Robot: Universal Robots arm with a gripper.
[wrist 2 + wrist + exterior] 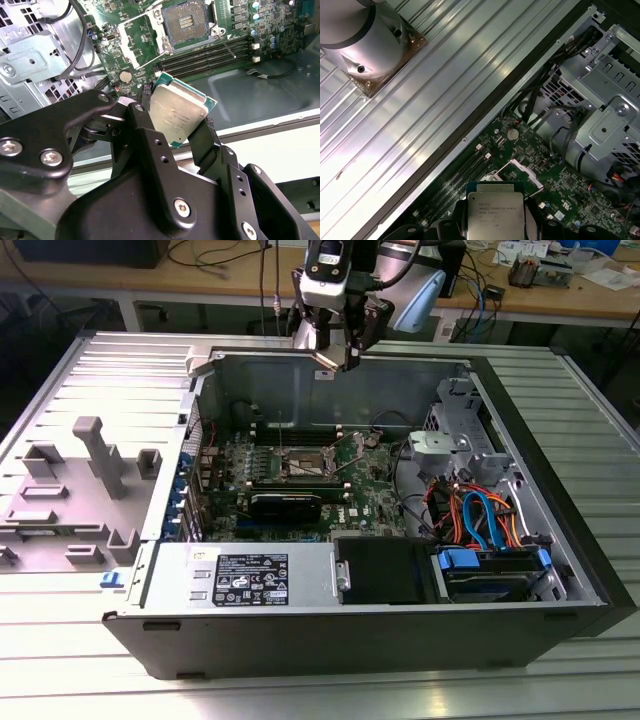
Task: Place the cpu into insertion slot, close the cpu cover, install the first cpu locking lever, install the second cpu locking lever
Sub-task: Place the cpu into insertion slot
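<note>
The gripper (pixel 335 353) hangs above the far wall of the open computer case (pixel 250 645), which lies on its side on the ribbed metal table (pixel 595 430). Its two black fingers (pixel 204 137) are closed on opposite edges of the cpu (pixel 177 116), whose dull silver top is tilted rather than level in the second wrist view. In the first wrist view the cpu (pixel 495 216) sits between the fingertips, with the motherboard well below it and not touching it. The insertion slot (pixel 185 22) lies bare on the motherboard (pixel 375 455), near the middle of the case floor and closer to the far wall than to the near one. The cpu cover (pixel 156 36) is swung open and lies just beside the slot, and a thin metal lever (pixel 227 46) stands up from a corner of the slot, leaning over the long black memory slots (pixel 212 54). Along the case's near wall lies the grey power supply (pixel 240 575), and at the near corner on the exterior view's right a tangle of orange and blue cables (pixel 480 515) runs beside the silver drive cage (pixel 455 435). A grey plastic fixture (pixel 95 475) rests on the table outside the case, at the exterior view's left.
</note>
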